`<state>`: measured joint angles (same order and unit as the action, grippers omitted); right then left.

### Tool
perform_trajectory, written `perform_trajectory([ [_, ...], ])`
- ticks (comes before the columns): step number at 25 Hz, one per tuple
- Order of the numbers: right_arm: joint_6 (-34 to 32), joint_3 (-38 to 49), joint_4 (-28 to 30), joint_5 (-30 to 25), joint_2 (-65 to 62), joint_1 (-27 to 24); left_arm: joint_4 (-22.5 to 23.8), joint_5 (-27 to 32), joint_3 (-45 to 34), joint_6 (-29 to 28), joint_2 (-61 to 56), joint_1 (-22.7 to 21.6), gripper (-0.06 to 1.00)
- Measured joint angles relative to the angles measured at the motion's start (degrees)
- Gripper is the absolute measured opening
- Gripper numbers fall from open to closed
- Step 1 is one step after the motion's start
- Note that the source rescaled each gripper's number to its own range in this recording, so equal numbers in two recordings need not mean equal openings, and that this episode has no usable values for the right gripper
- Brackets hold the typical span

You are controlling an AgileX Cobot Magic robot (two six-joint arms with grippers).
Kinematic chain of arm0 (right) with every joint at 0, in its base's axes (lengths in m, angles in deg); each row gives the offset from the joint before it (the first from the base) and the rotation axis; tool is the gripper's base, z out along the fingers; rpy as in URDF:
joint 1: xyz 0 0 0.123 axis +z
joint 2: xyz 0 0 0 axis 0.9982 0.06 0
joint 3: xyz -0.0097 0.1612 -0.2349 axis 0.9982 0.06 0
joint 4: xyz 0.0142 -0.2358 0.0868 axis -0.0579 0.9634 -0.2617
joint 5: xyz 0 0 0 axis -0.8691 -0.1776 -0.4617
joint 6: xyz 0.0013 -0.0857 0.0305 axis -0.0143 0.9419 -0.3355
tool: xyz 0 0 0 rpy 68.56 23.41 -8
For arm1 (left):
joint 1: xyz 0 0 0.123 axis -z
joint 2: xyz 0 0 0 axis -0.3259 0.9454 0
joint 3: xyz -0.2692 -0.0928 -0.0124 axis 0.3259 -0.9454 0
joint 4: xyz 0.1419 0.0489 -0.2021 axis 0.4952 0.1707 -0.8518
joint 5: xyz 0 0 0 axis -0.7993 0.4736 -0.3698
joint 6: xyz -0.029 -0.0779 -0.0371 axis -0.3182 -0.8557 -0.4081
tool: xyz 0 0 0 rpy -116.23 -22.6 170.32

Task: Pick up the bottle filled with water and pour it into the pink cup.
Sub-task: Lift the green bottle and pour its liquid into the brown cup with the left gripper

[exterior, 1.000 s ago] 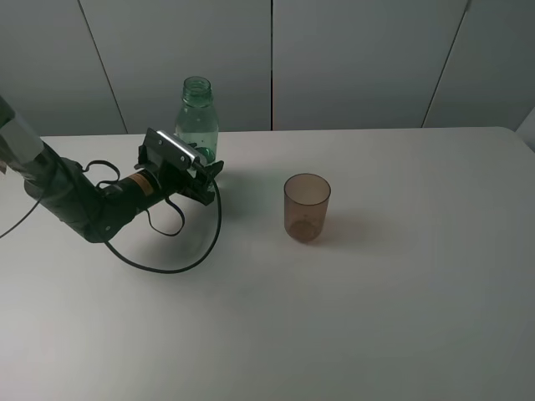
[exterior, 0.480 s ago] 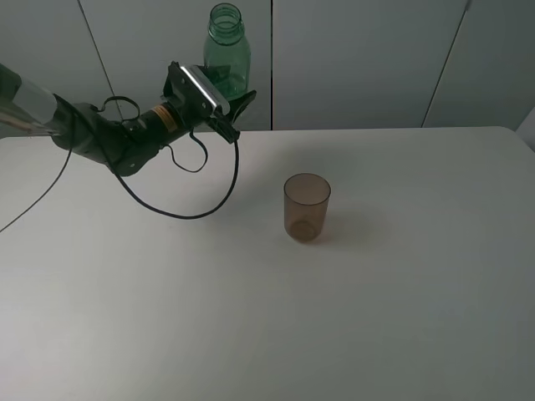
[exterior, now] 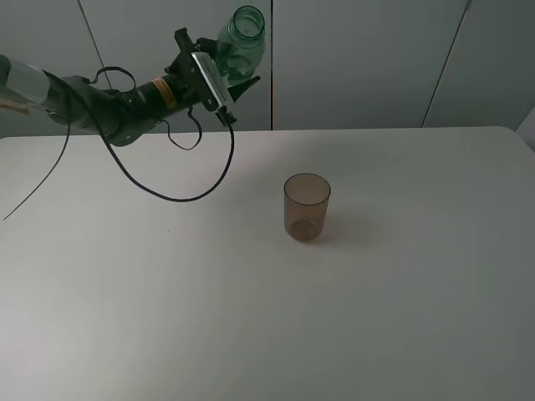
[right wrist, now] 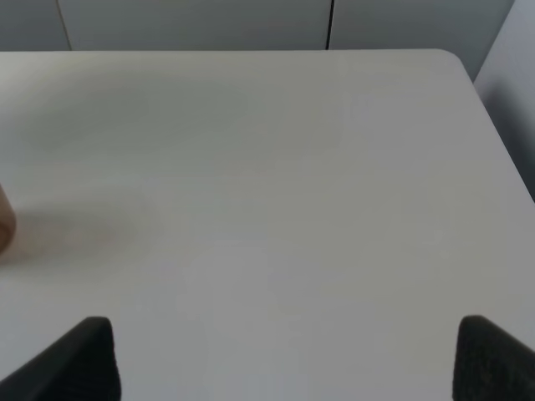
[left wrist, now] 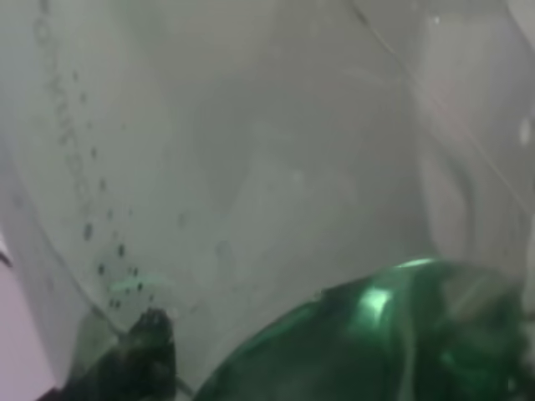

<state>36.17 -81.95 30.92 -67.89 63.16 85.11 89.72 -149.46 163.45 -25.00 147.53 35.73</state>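
The green bottle (exterior: 241,43) is held high in the air above the table's back left, tilted with its open neck up and to the right. My left gripper (exterior: 227,67) is shut on its lower body. In the left wrist view the bottle (left wrist: 393,334) fills the frame, blurred, with one dark finger (left wrist: 134,359) at its edge. The pink cup (exterior: 307,206) stands upright on the table near the middle, well below and to the right of the bottle. Its edge shows in the right wrist view (right wrist: 4,224). My right gripper (right wrist: 288,368) is open and empty over the table's right part.
The white table (exterior: 376,317) has a rounded far right corner (right wrist: 456,63). A black cable (exterior: 180,196) hangs from the left arm down to the table. Grey wall panels stand behind.
My left gripper has lifted the bottle from the table's back left, up and to the right, and tilted it rightward. The cup has not moved.
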Motion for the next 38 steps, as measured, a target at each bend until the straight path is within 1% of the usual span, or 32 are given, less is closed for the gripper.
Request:
perform_trajectory([
  [4, 0.00, 0.00, 0.00, 0.00, 0.00, 0.00, 3.20, -0.12, 0.00, 3.39, 0.00, 0.00, 0.00],
  [7, 0.00, 0.00, 0.00, 0.00, 0.00, 0.00, 4.13, -1.25, 0.66, 5.47, 0.74, 0.00, 0.00],
  [13, 0.00, 0.00, 0.00, 0.00, 0.00, 0.00, 5.58, -1.49, 5.42, 6.52, 5.90, 0.00, 0.00],
  [17, 0.00, 0.00, 0.00, 0.00, 0.00, 0.00, 7.35, -1.58, 10.11, 6.67, 8.58, 0.25, 0.00],
  [21, 0.00, 0.00, 0.00, 0.00, 0.00, 0.00, 8.76, -1.58, 13.91, 6.90, 11.25, 1.58, 0.00],
  [24, 0.00, 0.00, 0.00, 0.00, 0.00, 0.00, 10.98, -1.58, 15.56, 7.17, 12.12, 2.11, 0.00],
  [30, 0.00, 0.00, 0.00, 0.00, 0.00, 0.00, 14.33, -1.58, 16.56, 9.71, 12.12, 2.97, 0.00],
  [33, 0.00, 0.00, 0.00, 0.00, 0.00, 0.00, 15.14, -1.58, 16.56, 10.86, 12.12, 3.46, 0.00],
  [38, 0.00, 0.00, 0.00, 0.00, 0.00, 0.00, 15.47, -0.69, 16.56, 14.86, 12.12, 4.42, 0.00],
])
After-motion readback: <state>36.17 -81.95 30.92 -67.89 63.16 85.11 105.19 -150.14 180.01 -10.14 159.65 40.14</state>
